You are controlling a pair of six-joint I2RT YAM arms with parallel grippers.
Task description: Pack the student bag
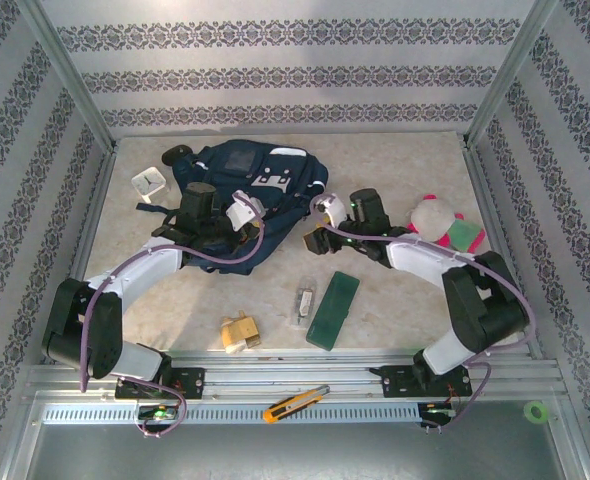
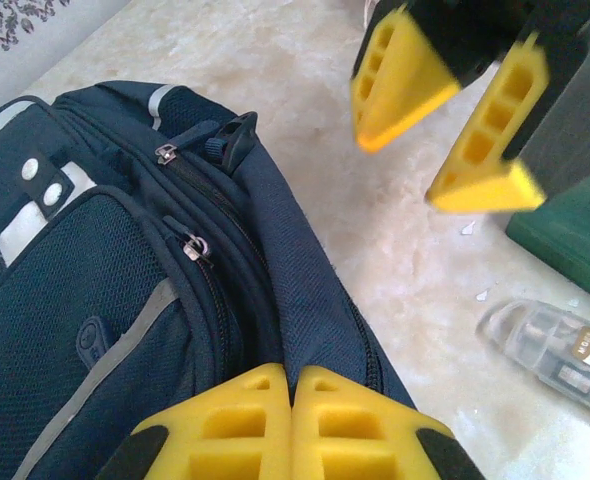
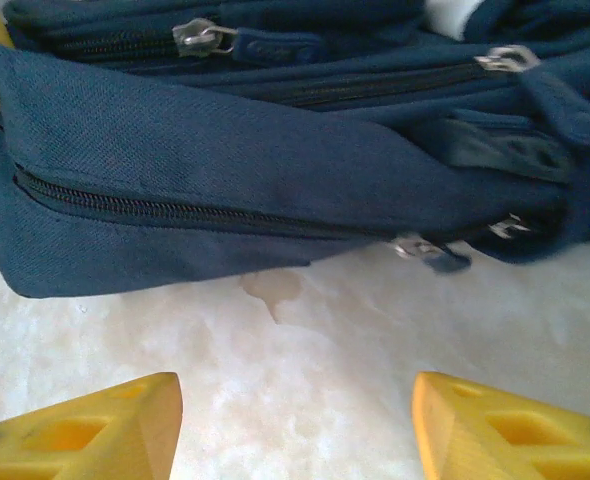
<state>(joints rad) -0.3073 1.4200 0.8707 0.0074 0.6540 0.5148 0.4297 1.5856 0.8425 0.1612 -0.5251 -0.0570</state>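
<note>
The student bag, a dark navy backpack with a grey-white patch, lies flat at the back middle of the table. My left gripper rests on its near right side. In the left wrist view its yellow fingers are shut on a ridge of bag fabric between two zips. My right gripper hovers just right of the bag, open; its fingers show in the left wrist view. From the right wrist, the open gripper faces the bag's side zip over bare table.
A green case and a clear plastic item lie in front of the bag. Wooden blocks sit near the front edge. A white cube is left of the bag, a pink-white plush right. A yellow knife lies on the rail.
</note>
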